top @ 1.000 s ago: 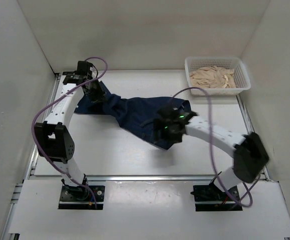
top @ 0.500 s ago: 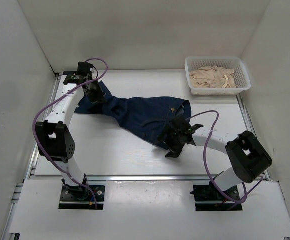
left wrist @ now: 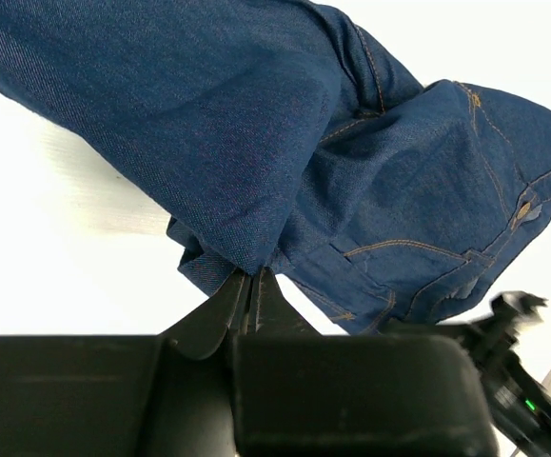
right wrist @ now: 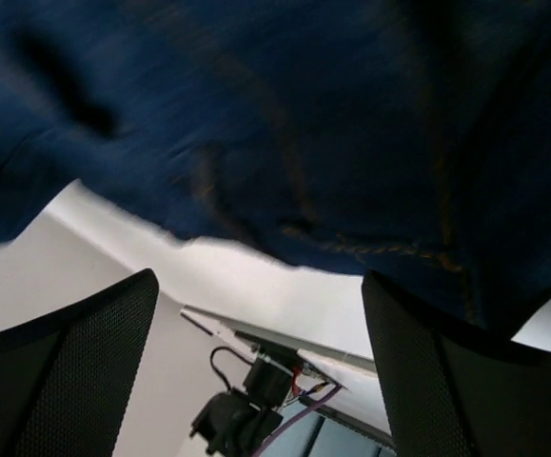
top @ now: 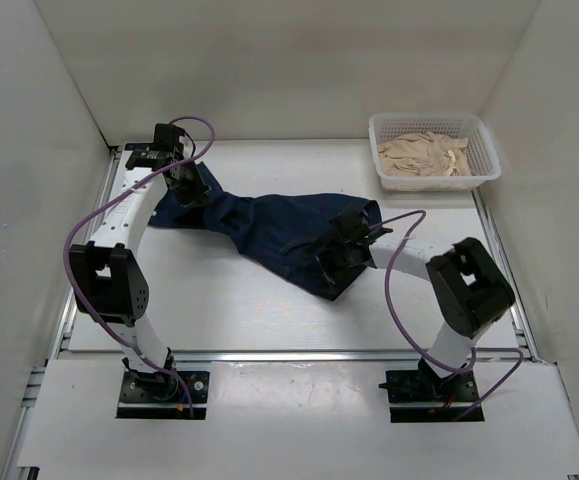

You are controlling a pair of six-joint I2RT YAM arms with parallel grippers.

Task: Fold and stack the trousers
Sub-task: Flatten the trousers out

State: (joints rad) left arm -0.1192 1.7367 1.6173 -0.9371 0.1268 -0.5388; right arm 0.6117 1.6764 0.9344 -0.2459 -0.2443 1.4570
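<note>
**Left jaws pinched on denim, right jaws wide open at the waist end**

Far left: the left arm reaches out to the back-left corner of the table (top: 219, 300), with a purple cable (top: 99, 215) looping alongside it. The left gripper (left wrist: 251, 286) is closed tight. In the wrist view its fingertips meet, and a folded edge of the trousers (top: 269, 232) is caught right at the tips. That end of the denim is bunched and lifted well off the surface.

Middle: the trousers lie spread in a diagonal band across the back half of the table, running from the left gripper down and right toward the centre. They are dark navy with orange stitching. Pocket seams and a small metal button (left wrist: 523, 207) show in the left wrist view. The cloth is rumpled, not flat and not folded.

Right of centre: the right gripper (top: 337, 262) sits low at the near right end of the trousers, over the waist area. Its wrist view is blurred, but both fingers (right wrist: 75, 371) stand far apart with nothing between them. The denim fills the frame beyond the tips, and whether they touch it cannot be told. The right arm reaches left over the table from its base at the front right.

Far right: a white basket (top: 489, 165) stands in the back-right corner, well apart from the trousers, holding a beige cloth (top: 424, 155).
</note>
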